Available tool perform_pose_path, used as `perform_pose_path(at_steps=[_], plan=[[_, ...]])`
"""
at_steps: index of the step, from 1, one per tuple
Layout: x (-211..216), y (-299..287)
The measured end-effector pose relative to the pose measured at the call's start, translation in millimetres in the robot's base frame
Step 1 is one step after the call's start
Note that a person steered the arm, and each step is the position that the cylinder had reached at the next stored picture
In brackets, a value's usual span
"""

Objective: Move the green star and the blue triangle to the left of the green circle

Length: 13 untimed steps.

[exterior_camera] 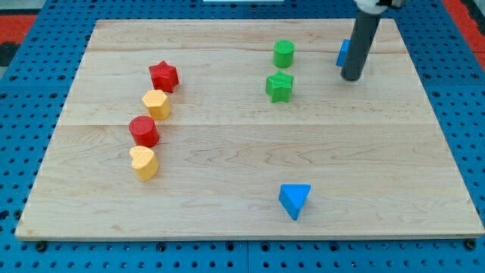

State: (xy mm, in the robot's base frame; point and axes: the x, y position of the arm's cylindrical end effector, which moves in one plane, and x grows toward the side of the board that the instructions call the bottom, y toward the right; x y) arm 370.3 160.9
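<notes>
The green star lies in the upper middle of the wooden board, just below the green circle. The blue triangle lies near the view's bottom, right of centre. My tip is at the upper right, well to the right of the green star and green circle. A blue block sits right behind the rod and is mostly hidden by it; its shape cannot be made out.
On the left side a slanting column of blocks runs downward: a red star, a yellow hexagon-like block, a red circle and a yellow heart. Blue pegboard surrounds the board.
</notes>
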Motion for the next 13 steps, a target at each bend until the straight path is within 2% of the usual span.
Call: perform_pose_path(at_steps=[1,2,3,4,5,6,7,8,9,10,11,12,13], plan=[[30.5,-59.3],[-2.4,-103.3],[-60.2,-128.8],[-61.6,-139.4],[-10.0,-141.9],[-2.1,-165.5],[-43.5,-180.4],[-62.7,-187.3],[-54.0,-192.7],[46.4,-152.2],[111.8,-74.6],[189.1,-36.3],[235.0,-36.7]])
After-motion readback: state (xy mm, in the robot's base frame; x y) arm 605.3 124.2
